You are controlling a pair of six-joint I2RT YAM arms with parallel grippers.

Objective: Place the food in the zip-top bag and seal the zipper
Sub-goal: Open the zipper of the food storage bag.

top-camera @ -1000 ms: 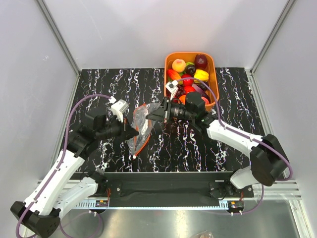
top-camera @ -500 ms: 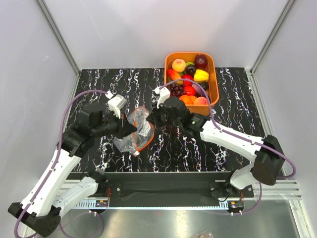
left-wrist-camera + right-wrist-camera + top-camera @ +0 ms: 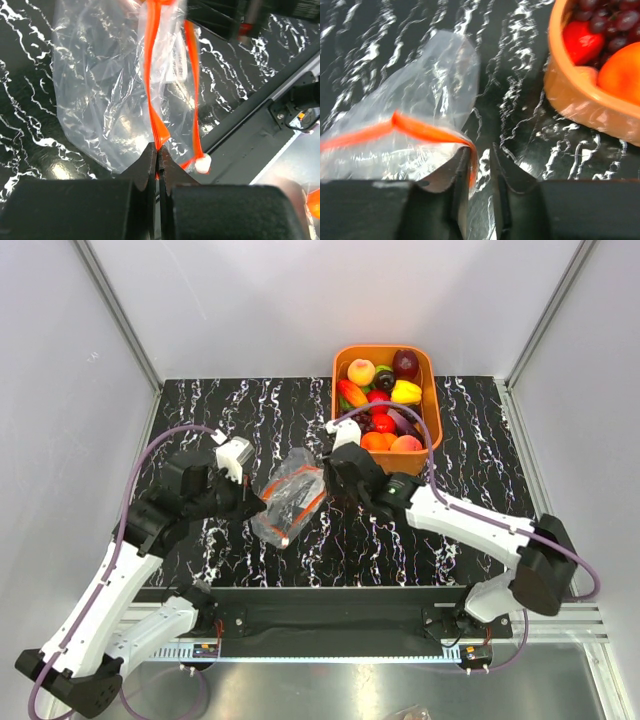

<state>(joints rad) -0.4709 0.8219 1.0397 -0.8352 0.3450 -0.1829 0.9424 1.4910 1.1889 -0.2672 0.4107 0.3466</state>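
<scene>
The zip-top bag [image 3: 291, 502] is a clear, crinkly pouch held between my two grippers above the black marbled table. My left gripper [image 3: 159, 155] is shut on its red-orange zipper [image 3: 155, 90]; the white end piece [image 3: 203, 163] hangs just to the right. My right gripper [image 3: 481, 155] stands slightly open at the bag's other side. There the zipper [image 3: 420, 131] curls against the inner face of its left finger, with a gap to the right finger. The food [image 3: 385, 400] lies in the orange basket [image 3: 432, 390]. The bag [image 3: 435, 90] looks empty.
The orange basket [image 3: 580, 107] sits close to the right of my right gripper, with grapes [image 3: 605, 20], a red piece [image 3: 582, 42] and an orange piece [image 3: 622, 75] showing. Grey walls enclose the table. The black base rail [image 3: 330, 620] runs along the near edge.
The right gripper's jaws have parted a little from a tighter pinch on the zipper. The bag has shifted slightly right and now lies flatter between the grippers. The left grip is unchanged.
</scene>
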